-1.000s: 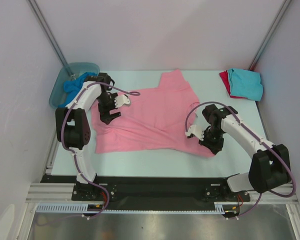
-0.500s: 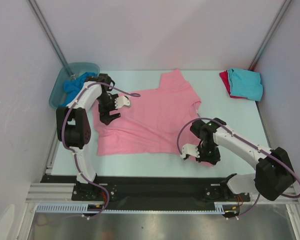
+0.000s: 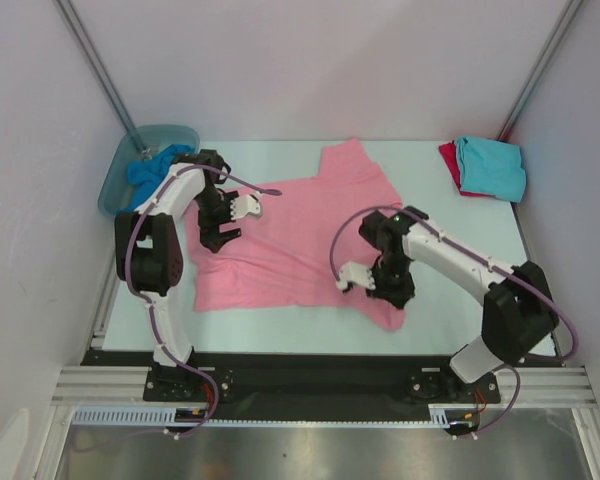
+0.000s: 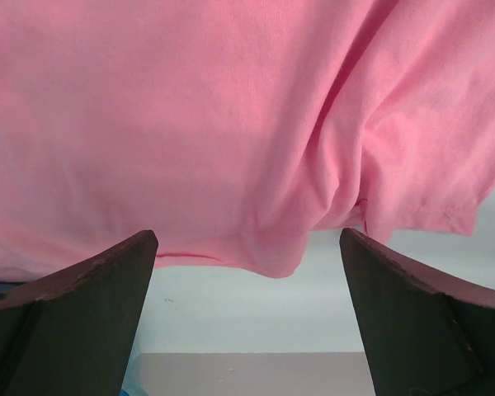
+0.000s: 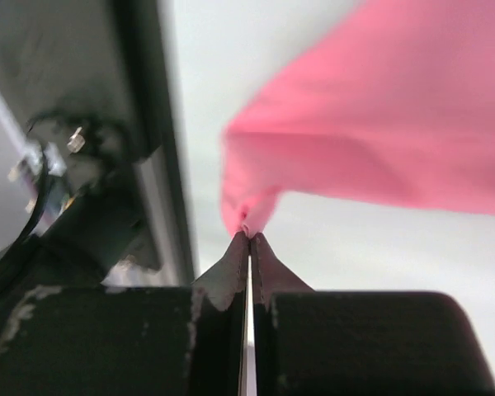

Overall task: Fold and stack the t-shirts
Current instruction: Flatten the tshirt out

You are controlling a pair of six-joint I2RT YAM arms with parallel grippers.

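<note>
Right gripper point(image 5: 249, 238) pinches a corner of the pink t-shirt point(image 3: 290, 235) near the front edge of the counter point(image 3: 430, 180); its wrist view shows the pinch. Left gripper point(image 4: 247, 318) spread wide, holding nothing, over the shirt's left side. Shirt lies spread mid-counter.

Matt pink cloth tee point(image 3: 300, 240) (fine knit), translucent plastic tub point(image 3: 115, 185)

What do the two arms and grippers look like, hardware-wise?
The left arm and right arm have white link shells and black joints. A purplish cable loops along each. The left gripper and right gripper have dark, wedge-shaped fingers.
</note>
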